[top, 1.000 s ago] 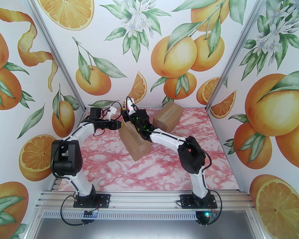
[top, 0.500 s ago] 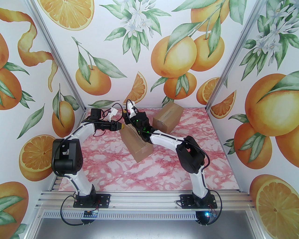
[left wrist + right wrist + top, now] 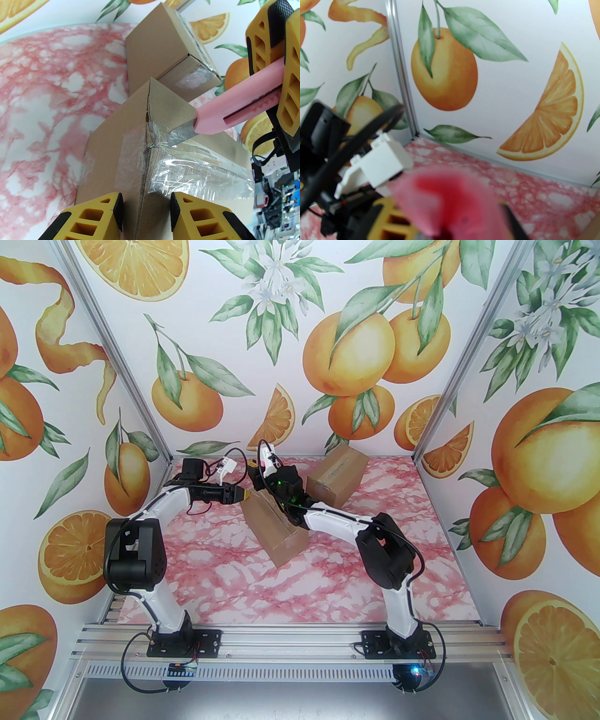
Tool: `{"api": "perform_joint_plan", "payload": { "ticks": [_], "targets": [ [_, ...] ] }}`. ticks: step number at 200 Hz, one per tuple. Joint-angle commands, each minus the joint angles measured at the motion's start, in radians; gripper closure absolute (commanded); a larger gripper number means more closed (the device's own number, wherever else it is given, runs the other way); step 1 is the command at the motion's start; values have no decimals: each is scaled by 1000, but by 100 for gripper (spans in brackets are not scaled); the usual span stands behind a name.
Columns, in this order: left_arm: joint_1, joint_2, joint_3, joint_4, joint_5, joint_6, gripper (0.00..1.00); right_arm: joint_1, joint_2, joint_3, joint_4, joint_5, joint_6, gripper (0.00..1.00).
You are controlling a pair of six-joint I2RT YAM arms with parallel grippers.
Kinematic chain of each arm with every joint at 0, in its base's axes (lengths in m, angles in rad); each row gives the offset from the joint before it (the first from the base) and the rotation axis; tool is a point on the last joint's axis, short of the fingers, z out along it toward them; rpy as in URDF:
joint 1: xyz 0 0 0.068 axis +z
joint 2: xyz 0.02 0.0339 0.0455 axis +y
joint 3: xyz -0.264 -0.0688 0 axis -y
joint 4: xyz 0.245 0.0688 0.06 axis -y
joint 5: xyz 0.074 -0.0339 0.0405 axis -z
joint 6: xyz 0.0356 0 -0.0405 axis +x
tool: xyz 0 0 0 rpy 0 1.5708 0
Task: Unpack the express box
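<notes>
The express box [image 3: 274, 533] is a brown carton sealed with clear tape, lying slantwise mid-table. My left gripper [image 3: 243, 494] grips its far end. In the left wrist view its yellow fingers [image 3: 112, 213] press either side of the box's [image 3: 131, 131] taped corner edge. My right gripper [image 3: 259, 473] hovers over that same end, shut on a pink utility knife [image 3: 234, 110]. The knife's steel blade [image 3: 180, 136] touches the tape at the box's top seam. In the right wrist view the knife handle [image 3: 445, 206] is a pink blur in front of the lens.
A second taped brown box [image 3: 335, 476] lies behind, near the back wall. Printed orange-pattern walls close in the pink marbled table [image 3: 304, 587] on three sides. The two arms meet closely at the near box's far end.
The right gripper and knife have shifted slightly right and toward the tape. The box's near end has slid a little to the right. The left gripper has tightened slightly.
</notes>
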Motion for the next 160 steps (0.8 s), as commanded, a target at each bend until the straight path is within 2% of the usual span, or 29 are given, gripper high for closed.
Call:
{"api": "perform_joint_plan", "payload": {
  "ticks": [1, 93, 160],
  "targets": [
    [-11, 22, -4, -31, 11, 13, 61, -3, -40, -12, 53, -32, -4, 100],
    [-12, 25, -7, -19, 5, -4, 64, 20, -25, -47, 85, 36, -75, 100],
    [-14, 2, -44, 47, -41, -63, 66, 38, -47, -89, 100, 72, -111, 100]
  ]
}}
